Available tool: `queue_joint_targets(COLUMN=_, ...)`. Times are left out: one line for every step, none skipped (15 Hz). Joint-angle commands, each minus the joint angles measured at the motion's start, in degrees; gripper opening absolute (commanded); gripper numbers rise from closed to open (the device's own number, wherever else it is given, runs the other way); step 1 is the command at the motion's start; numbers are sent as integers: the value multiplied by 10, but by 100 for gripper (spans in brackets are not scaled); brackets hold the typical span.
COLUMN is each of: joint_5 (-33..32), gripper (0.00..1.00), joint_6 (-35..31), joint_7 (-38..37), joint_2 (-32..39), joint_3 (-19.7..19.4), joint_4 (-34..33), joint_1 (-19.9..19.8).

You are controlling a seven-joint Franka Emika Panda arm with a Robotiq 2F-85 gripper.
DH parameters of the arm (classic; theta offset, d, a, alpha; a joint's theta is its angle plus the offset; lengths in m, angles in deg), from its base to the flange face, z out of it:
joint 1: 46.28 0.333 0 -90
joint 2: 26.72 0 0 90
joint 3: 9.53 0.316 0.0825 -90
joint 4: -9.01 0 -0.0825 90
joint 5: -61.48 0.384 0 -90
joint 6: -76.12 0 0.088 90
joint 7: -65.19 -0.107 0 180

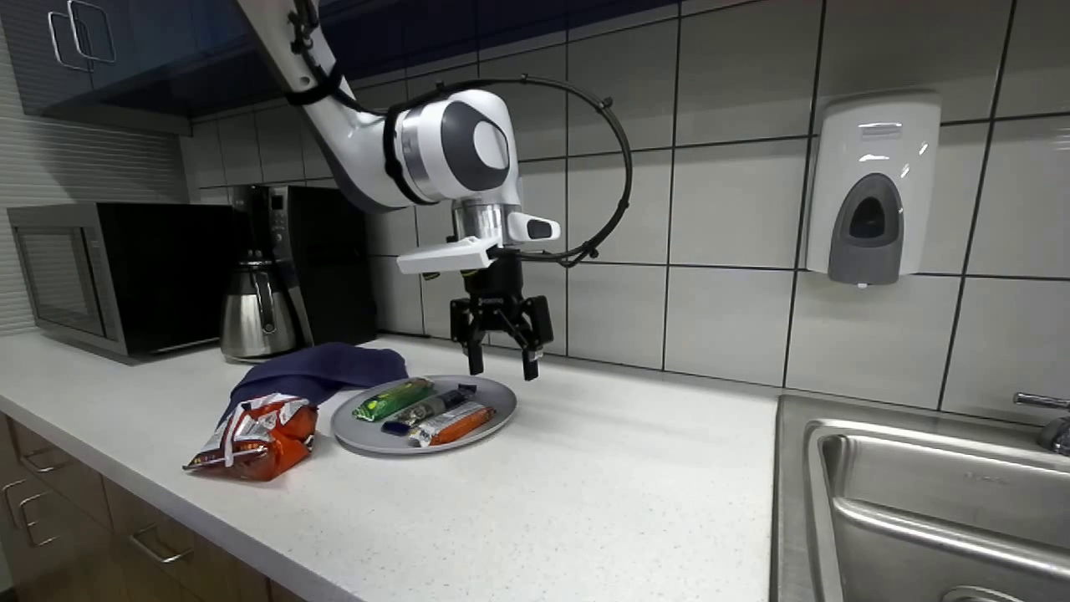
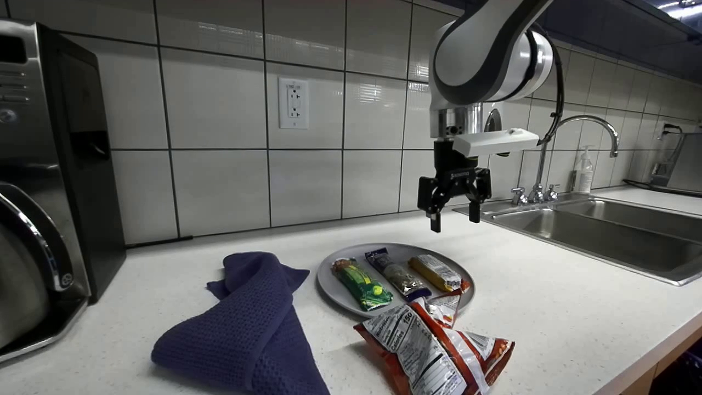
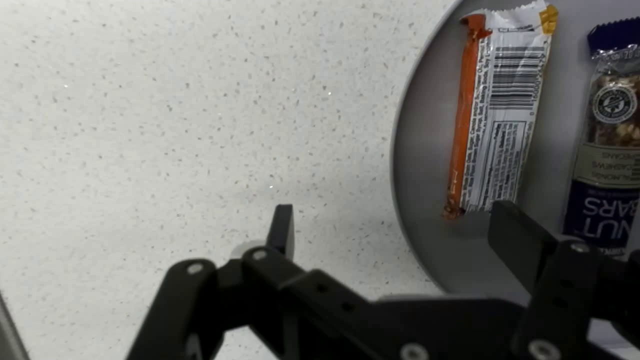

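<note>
My gripper (image 1: 503,364) hangs above the counter by the plate's sink-side edge, jaws wide apart and nothing between them. Below it lies a round grey plate (image 3: 425,125) bearing three wrapped bars. Nearest is an orange-and-white bar (image 3: 500,115), its barcode side up in the wrist view. Beside it rests a dark blue nut bar (image 3: 607,165) with a clear window, partly cut off by that view's edge. A green-wrapped bar (image 2: 362,282) lies on the plate's far side from the gripper. One finger (image 3: 515,245) overlaps the plate in the wrist view, the other (image 3: 282,230) the bare counter.
An orange-and-white snack bag (image 2: 428,345) lies against the plate's front side, near a crumpled purple towel (image 2: 247,323). A steel carafe (image 1: 257,313) and a microwave (image 1: 125,276) stand farther along. A steel sink (image 1: 798,493) is set into the counter; a soap dispenser (image 1: 878,150) hangs on the wall.
</note>
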Motion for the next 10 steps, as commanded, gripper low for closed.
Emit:
queue_joint_targets(joint_5=-4, gripper=100, joint_6=-5, joint_7=-4, joint_2=-36, joint_3=-2, joint_4=19, joint_1=-14)
queue_joint_targets(joint_5=-3, gripper=100, joint_6=-6, joint_7=-6, joint_2=-42, joint_3=-3, joint_4=22, joint_1=-16)
queue_joint_targets(joint_5=-3, gripper=100, joint_6=-8, joint_7=-8, joint_2=-47, joint_3=-4, joint_4=25, joint_1=-18)
queue_joint_targets(joint_5=-2, gripper=100, joint_6=-8, joint_7=-10, joint_2=-52, joint_3=-5, joint_4=29, joint_1=-19)
queue_joint_targets(joint_5=-1, gripper=100, joint_6=-10, joint_7=-12, joint_2=-59, joint_3=-6, joint_4=34, joint_1=-21)
queue_joint_targets(joint_5=0, gripper=100, joint_6=-12, joint_7=-15, joint_2=-66, joint_3=-6, joint_4=40, joint_1=-23)
queue_joint_targets(joint_5=0, gripper=100, joint_6=-12, joint_7=-18, joint_2=-73, joint_3=-6, joint_4=43, joint_1=-24)
queue_joint_targets(joint_5=-1, gripper=100, joint_6=-15, joint_7=-22, joint_2=-81, joint_3=-7, joint_4=50, joint_1=-25)
queue_joint_targets(joint_5=-1, gripper=100, joint_6=-16, joint_7=-26, joint_2=-89, joint_3=-7, joint_4=56, joint_1=-27)
queue_joint_targets(joint_5=-1, gripper=100, joint_6=-16, joint_7=-30, joint_2=-96, joint_3=-7, joint_4=61, joint_1=-28)
